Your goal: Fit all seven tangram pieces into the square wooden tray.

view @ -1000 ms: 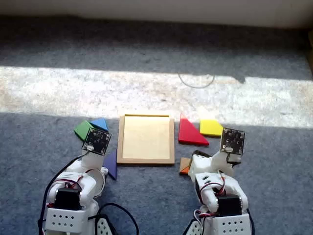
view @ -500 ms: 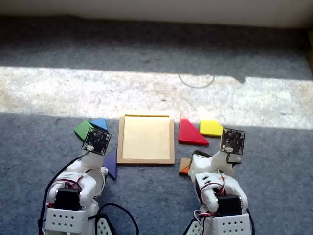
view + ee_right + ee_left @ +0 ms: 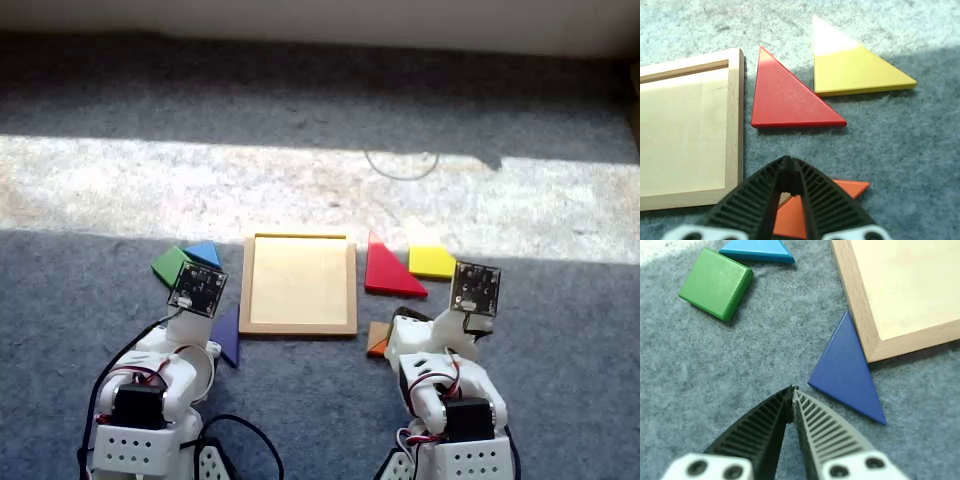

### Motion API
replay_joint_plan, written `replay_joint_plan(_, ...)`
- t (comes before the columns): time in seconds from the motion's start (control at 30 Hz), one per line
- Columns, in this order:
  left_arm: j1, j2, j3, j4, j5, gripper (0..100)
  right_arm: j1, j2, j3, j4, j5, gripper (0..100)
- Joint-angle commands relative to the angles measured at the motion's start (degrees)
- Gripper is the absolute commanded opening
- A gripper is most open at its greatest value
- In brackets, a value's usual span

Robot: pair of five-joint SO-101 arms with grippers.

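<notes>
The square wooden tray lies empty on the grey carpet between the two arms. My left gripper is shut and holds nothing, its tips just short of a dark blue triangle that touches the tray's corner. A green square and a light blue triangle lie farther out. My right gripper is shut over an orange piece, partly hidden under it. Beyond it lie a red triangle beside the tray's edge and a yellow triangle.
The carpet runs far beyond the tray, crossed by a bright sunlit band with a thin loop of wire on it. Both arm bases sit at the near edge.
</notes>
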Motion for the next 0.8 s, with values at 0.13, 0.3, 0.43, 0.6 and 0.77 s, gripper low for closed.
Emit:
replay_joint_plan(0.13, -0.75, -1.71, 1.19, 0.09, 0.44, 1, 0.57, -0.57, 6.29, 0.31, 0.70, 0.5)
replay_joint_plan(0.3, -0.75, -1.71, 1.19, 0.09, 0.44, 1, 0.48, -0.66, 6.29, 0.31, 0.44, 0.5)
replay_joint_plan(0.43, -0.75, -1.71, 1.19, 0.09, 0.44, 1, 0.48, -0.40, 6.29, 0.31, 0.70, 0.5)
replay_joint_plan(0.6, -0.75, -1.71, 1.19, 0.09, 0.44, 1, 0.75, -0.75, 6.20, 0.31, 0.70, 0.5)
replay_joint_plan(0.77, -0.75, -1.71, 1.19, 0.09, 0.44, 1, 5.41, -0.75, 4.18, 0.22, 1.41, 0.5)
